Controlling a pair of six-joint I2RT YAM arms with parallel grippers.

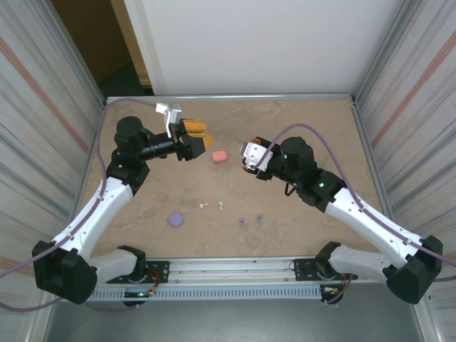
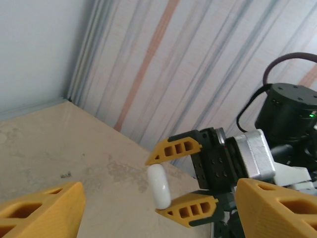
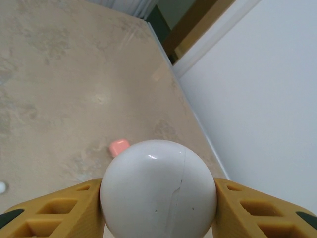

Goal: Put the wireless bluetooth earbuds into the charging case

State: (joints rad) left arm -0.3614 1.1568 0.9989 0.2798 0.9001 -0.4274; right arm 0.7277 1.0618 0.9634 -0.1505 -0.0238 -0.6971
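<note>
Light's even and soft from overhead on my table (image 1: 249, 117), with only faint shadows across it. Small glints sit on the white case (image 3: 158, 188). My left fingers (image 2: 39, 208) go soft up close, and the earbuds (image 1: 221, 205) are perhaps too grainy to read.

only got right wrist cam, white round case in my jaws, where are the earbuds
Observer: Two tiny white stemmed earbuds lie on the tan table, on the base side of the small pink case.
Operator: any purple ones
Observer: Two tiny purple earbuds lie right of the white pair, slightly nearer the bases.
Operator: left gripper busy
Observer: No, the left gripper is open, holding nothing.
</note>
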